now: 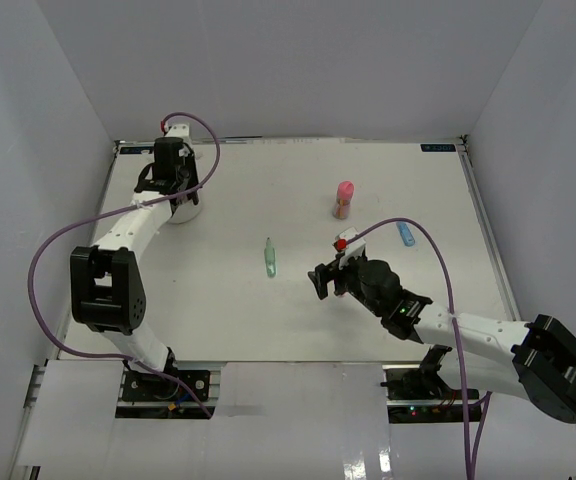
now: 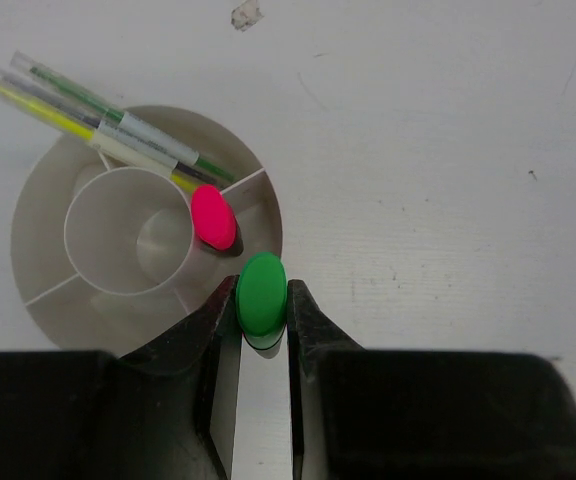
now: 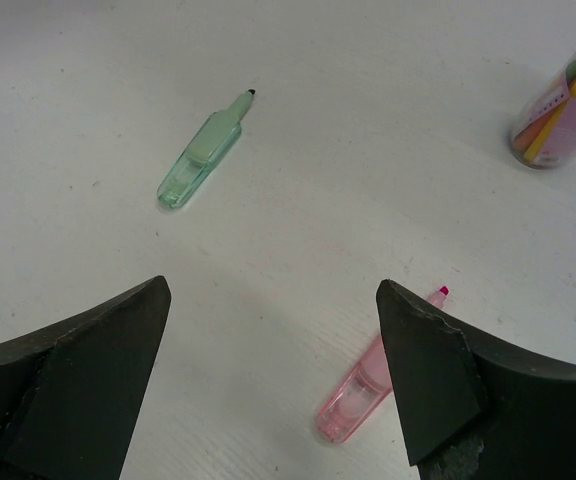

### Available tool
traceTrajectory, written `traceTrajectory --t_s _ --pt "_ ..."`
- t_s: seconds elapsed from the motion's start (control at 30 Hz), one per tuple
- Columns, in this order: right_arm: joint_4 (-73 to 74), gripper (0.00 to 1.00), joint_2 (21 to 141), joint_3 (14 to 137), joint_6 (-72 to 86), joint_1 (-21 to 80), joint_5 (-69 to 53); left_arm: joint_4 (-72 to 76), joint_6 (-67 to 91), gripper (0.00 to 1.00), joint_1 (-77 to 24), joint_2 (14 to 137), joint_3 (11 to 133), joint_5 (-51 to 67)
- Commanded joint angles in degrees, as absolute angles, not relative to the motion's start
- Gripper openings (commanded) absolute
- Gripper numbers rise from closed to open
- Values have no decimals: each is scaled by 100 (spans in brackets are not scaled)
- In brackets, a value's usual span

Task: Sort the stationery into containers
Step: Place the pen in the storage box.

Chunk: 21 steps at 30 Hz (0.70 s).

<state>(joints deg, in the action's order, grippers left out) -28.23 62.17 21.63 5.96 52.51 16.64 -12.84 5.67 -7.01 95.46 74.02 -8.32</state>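
Left gripper is clamped on the upright green-capped marker, at the white organiser cup rim beside a pink-capped marker; best shift it inward past wall and divider before releasing. Right gripper hangs wide apart over the pink marker

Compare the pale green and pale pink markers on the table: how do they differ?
The pale green marker has a dark tip; the pale pink marker a magenta one. The green one shows whole; the pink one is partly hidden behind a finger of the right gripper. Both are translucent, flat on the table, similarly angled.
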Motion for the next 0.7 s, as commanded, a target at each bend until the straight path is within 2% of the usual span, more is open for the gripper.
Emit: traceTrajectory --t_s 0.0,0.3,0.67 --pt "-2979 90 6143 2153 633 5186 1565 -879 378 9 -650 9316 7700 -704" --pt "-2979 90 6266 2171 659 5115 1407 -616 150 11 -650 8912 7541 -597" --pt "-2979 90 6363 2206 615 5063 1257 -361 70 15 -536 9255 7445 -729"
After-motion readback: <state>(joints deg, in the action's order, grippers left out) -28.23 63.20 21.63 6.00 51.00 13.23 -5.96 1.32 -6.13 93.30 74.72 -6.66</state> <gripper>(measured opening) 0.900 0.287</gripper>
